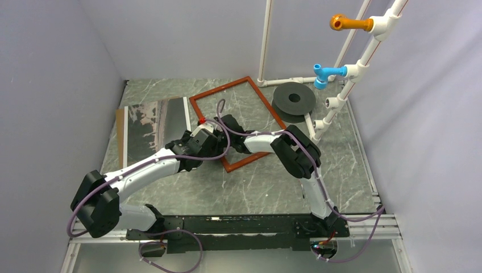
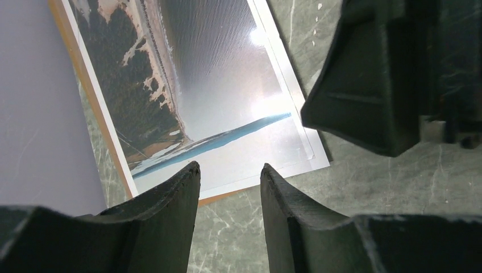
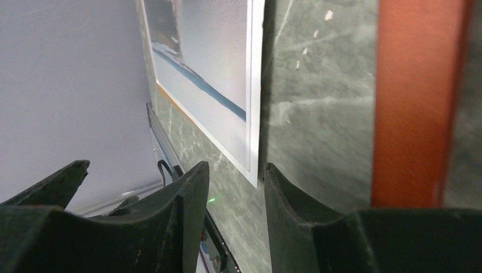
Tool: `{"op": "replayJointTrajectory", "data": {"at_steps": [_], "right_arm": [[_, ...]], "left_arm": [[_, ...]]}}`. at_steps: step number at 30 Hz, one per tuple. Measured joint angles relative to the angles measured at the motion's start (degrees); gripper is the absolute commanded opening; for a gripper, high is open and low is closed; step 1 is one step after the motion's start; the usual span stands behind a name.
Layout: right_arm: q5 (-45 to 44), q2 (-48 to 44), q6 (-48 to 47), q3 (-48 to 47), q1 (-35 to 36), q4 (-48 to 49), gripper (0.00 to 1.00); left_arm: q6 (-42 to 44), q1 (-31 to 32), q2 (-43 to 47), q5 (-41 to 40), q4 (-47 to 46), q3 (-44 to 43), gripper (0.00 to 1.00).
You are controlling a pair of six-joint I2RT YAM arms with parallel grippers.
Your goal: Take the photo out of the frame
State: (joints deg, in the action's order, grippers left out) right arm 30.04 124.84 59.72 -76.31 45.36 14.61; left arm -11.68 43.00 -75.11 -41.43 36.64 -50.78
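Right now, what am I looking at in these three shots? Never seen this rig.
Two robot arms bolted at the table's near edge. The top view looks down from above and behind them; the other two come from cameras on each wrist, so the dark prongs at the bottom are that arm's own fingers. On the table: the empty frame, the photo lying left of it on a brown backing panel, and a black disc by a white pipe stand. The left gripper and right gripper are both open, holding nothing.
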Motion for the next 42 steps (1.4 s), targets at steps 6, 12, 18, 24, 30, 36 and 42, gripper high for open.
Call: {"op": "replayJointTrajectory", "data": {"at_steps": [6,12,18,24,30,36,42], "right_arm": [[-0.9,2.71,-2.29,-4.35,1.03,-2.49,0.38],[-1.64,4.39,-3.28,-5.44,1.11,-4.22,0.38],[-1.44,6.14,-3.67,-7.8,1.75,-3.78,0.37],[-0.92,7.43,-3.63,-9.05,1.99,-2.8,0.32],[-0.37,8.59,-3.19,-9.57,1.97,-1.51,0.2],[-0.09,9.18,-2.97,-9.57,1.97,-0.83,0.07],[0.7,9.29,-2.58,-9.29,1.84,0.74,0.0]], "left_arm": [[-0.02,0.0,0.24,0.02,0.0,0.0,0.48],[-0.13,0.0,0.24,0.31,0.02,0.0,0.53],[-1.36,-0.72,1.27,2.6,0.04,0.0,0.55],[-2.21,-4.11,6.08,7.65,-0.31,0.52,0.57],[-3.26,-11.8,12.76,16.63,-1.55,2.56,0.6],[-4.7,-21.44,17.75,27.76,-3.63,5.27,0.63],[-7.39,-30.45,19.26,38.4,-6.12,8.13,0.75]]}}
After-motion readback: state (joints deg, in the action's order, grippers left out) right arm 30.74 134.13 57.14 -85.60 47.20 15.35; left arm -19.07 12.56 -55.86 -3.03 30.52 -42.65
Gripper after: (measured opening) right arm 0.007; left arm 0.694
